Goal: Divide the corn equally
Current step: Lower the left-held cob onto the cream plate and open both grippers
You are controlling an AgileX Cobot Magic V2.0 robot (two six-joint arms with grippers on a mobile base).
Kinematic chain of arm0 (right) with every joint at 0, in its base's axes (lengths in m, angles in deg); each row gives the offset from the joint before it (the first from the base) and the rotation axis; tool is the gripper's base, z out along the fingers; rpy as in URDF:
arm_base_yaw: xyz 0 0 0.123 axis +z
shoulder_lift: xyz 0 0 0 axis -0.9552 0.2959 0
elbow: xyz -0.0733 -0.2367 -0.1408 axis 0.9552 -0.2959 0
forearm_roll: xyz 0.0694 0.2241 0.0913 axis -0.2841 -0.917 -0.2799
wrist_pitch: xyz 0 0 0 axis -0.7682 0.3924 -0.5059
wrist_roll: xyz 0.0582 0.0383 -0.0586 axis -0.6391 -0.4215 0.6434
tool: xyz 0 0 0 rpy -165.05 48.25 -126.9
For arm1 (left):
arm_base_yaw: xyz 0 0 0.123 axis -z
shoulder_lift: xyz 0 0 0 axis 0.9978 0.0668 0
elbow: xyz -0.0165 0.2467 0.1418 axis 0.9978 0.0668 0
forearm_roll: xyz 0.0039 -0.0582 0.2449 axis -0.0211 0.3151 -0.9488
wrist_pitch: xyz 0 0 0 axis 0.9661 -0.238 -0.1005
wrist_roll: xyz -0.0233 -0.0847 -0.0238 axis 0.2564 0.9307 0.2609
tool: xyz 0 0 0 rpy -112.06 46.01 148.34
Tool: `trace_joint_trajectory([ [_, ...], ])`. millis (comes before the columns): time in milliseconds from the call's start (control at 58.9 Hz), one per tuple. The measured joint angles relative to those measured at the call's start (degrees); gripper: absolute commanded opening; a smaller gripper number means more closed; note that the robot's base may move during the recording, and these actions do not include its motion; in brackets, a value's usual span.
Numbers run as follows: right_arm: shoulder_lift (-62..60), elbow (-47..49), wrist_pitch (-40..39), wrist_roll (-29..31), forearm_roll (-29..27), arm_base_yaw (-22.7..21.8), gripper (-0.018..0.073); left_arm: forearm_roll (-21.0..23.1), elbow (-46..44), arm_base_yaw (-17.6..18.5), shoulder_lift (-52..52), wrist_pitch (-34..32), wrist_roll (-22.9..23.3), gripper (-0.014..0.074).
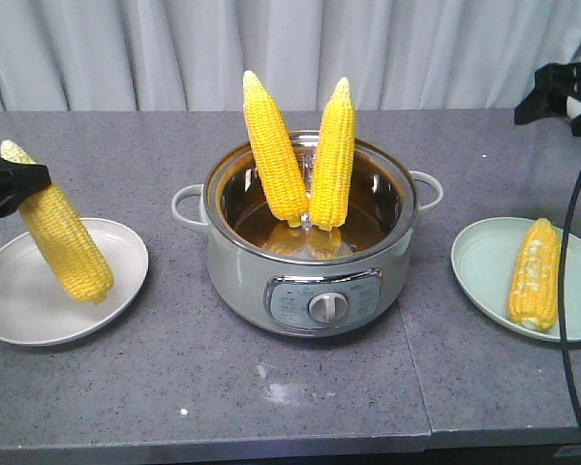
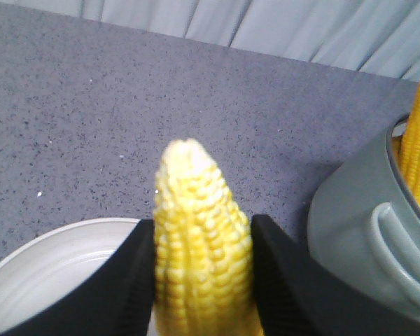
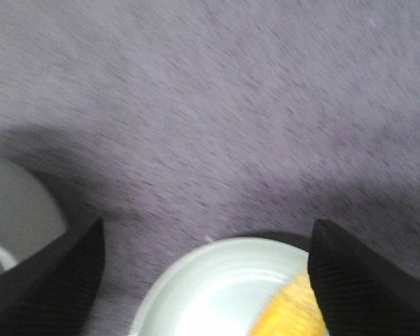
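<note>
Left gripper: the left gripper (image 1: 17, 181) is at the left edge of the front view; its black fingers (image 2: 129, 280) press on both sides of a cob just below its pale tip; clenched on that cob
Held cob: the held cob (image 1: 66, 242) hangs tilted over the white plate (image 1: 19, 334), tip up and to the left, thick end down and to the right; whether the thick end touches the plate I cannot tell
Right gripper: the right gripper (image 3: 208, 231) is raised at the upper right of the front view; its fingers (image 3: 364, 280) are spread wide with nothing between them; released
Pot: the grey pot (image 1: 242, 276) stands at the centre of the counter (image 1: 290, 407), between the 2 plates; 2 side handles; a dial (image 1: 327, 307) on its front
Corn in pot: 2 cobs stand in it, tips up, thick ends close together; the left pot cob (image 1: 274, 155) leans its tip to the left; the right pot cob (image 1: 333, 160) is nearly upright
Green plate: the pale green plate (image 1: 479, 262) lies at the right; the plated cob (image 1: 535, 274) lies flat on it, tip pointing away from the front camera
Cable: a black cable (image 1: 567, 291) hangs down the right edge, crossing in front of the green plate
Backdrop: a pale curtain (image 1: 416, 48) behind the counter
</note>
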Motion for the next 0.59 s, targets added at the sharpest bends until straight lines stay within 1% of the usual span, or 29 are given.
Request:
trace_joint_trajectory([
  [136, 0.0, 5.8, 3.5, 0.6, -6.9, 0.0, 0.0560, 0.0, 0.0, 0.0, 2.6, -0.4, 0.1, 0.0097],
  [255, 0.0, 8.9, 4.6, 0.9, -12.4, 0.0, 0.0560, 0.0, 0.0, 0.0, 3.4, -0.4, 0.1, 0.0165],
  [373, 0.0, 9.6, 4.8, 2.6, -17.2, 0.0, 0.0560, 0.0, 0.0, 0.0, 4.2, -0.3, 0.1, 0.0286],
  [458, 0.0, 9.6, 4.8, 3.0, -18.9, 0.0, 0.0560, 0.0, 0.0, 0.0, 4.5, -0.3, 0.1, 0.0380],
  [543, 0.0, 9.6, 4.8, 3.5, -20.4, 0.0, 0.0560, 0.0, 0.0, 0.0, 4.6, -0.3, 0.1, 0.0453],
  [594, 0.0, 9.6, 4.8, 3.9, -21.3, 0.0, 0.0560, 0.0, 0.0, 0.0, 4.6, -0.3, 0.1, 0.0482],
])
